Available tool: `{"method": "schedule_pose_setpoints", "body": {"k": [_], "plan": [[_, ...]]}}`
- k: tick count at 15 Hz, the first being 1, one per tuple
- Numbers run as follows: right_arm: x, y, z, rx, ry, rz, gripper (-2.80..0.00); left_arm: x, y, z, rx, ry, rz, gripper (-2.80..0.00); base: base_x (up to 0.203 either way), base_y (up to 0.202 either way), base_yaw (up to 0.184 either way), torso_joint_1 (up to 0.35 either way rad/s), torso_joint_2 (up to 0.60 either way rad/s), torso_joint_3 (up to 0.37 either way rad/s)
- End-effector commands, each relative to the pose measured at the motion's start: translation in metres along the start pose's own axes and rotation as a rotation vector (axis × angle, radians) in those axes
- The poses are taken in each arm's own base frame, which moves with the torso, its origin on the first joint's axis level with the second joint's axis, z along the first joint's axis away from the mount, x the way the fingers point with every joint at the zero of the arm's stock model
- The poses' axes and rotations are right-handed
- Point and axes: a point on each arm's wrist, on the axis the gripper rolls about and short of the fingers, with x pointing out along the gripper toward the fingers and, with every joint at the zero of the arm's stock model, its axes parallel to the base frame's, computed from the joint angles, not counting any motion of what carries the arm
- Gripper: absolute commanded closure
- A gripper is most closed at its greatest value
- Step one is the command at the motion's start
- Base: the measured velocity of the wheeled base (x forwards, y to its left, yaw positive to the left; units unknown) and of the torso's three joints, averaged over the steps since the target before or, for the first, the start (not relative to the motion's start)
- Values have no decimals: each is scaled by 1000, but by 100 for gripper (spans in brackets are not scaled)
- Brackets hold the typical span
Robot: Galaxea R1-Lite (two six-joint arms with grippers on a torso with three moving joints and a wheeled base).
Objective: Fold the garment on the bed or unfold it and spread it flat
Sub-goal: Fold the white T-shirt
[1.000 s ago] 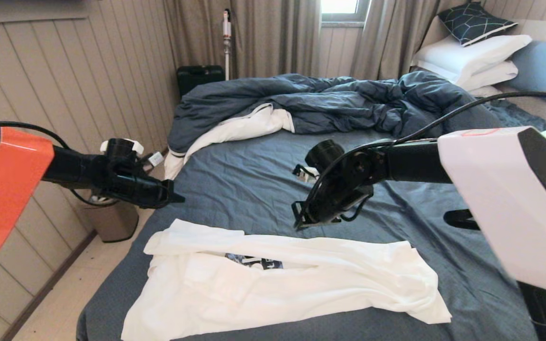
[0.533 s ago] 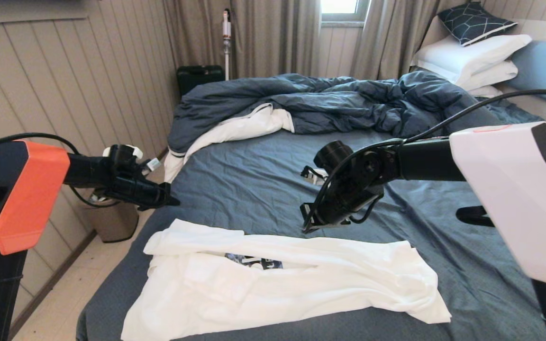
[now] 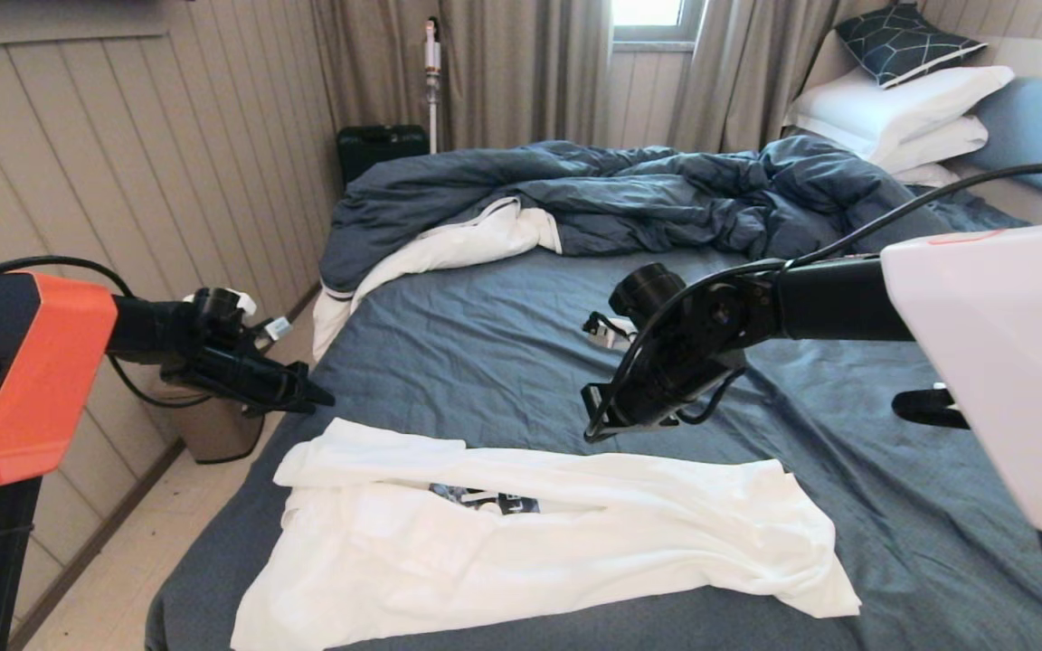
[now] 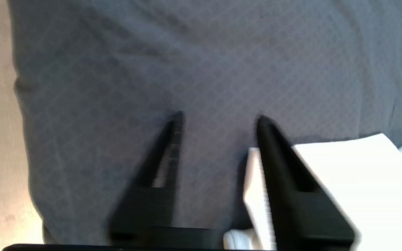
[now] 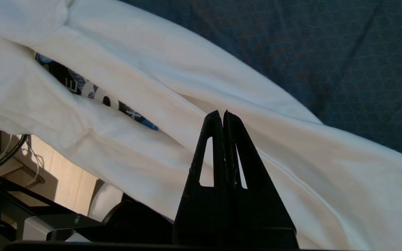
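A white garment (image 3: 521,542) with a dark printed patch (image 3: 485,500) lies loosely folded lengthwise across the near end of the bed (image 3: 503,334). My left gripper (image 3: 317,398) hovers above the garment's far left corner (image 4: 344,153); its fingers (image 4: 173,139) stand apart over the blue-grey sheet with nothing between them. My right gripper (image 3: 593,432) hangs just above the garment's far edge near the middle. In the right wrist view the right gripper (image 5: 222,113) is shut and empty over the white cloth (image 5: 291,157).
A rumpled blue-grey duvet (image 3: 611,194) with a white lining lies across the far part of the bed. White pillows (image 3: 901,108) are stacked at the far right. A bin (image 3: 213,434) stands on the floor left of the bed.
The left gripper has opened and dipped down and slightly left toward the garment's corner. The right arm has shifted a little to the right. The garment has not moved.
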Motion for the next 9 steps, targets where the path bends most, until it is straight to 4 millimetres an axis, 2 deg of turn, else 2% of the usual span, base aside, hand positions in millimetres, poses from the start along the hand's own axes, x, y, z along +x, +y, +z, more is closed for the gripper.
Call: {"method": "schedule_pose_setpoints", "body": {"k": [1,7,9], "plan": [[-2,-1,0,5,0,0,0,-3,-2,-1,-4,12,-4,-280,0,0,0,0,0,0],[-1,-6,-3,15,10,-6,0,2,-7,-8,-2,55,-29,-280,0,0,0,0,0,0],[0,-5,-3,13,10,-6,0,3,-16,-9,9,67,-69,-280,0,0,0,0,0,0]]}}
